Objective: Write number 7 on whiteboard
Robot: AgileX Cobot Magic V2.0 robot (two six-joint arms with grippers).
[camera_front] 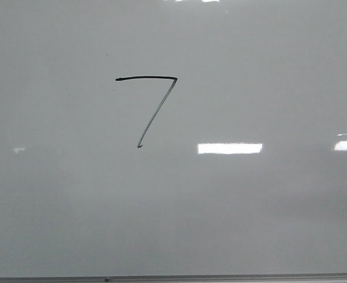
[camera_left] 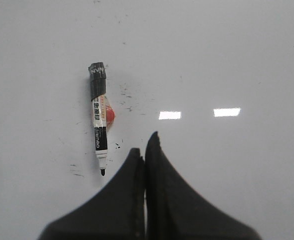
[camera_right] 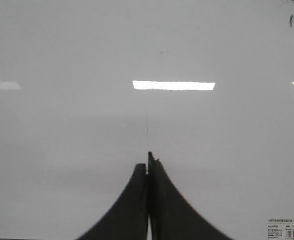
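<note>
A black hand-drawn number 7 [camera_front: 152,103] stands on the whiteboard [camera_front: 267,212] in the front view, with a dark top bar and a fainter slanted downstroke. No gripper shows in the front view. In the left wrist view my left gripper [camera_left: 145,145] is shut and empty above the whiteboard [camera_left: 226,55]. An uncapped black marker [camera_left: 99,117] lies flat on the board just beside the fingers, apart from them, its tip toward the gripper. In the right wrist view my right gripper [camera_right: 147,162] is shut and empty over the bare whiteboard [camera_right: 62,150].
The board's thin grey frame edge [camera_front: 220,277] runs along the near side in the front view. Small ink specks [camera_left: 126,95] lie round the marker. A small printed label [camera_right: 285,227] sits on the board in the right wrist view. Bright glare patches [camera_front: 229,148] lie on the glossy surface.
</note>
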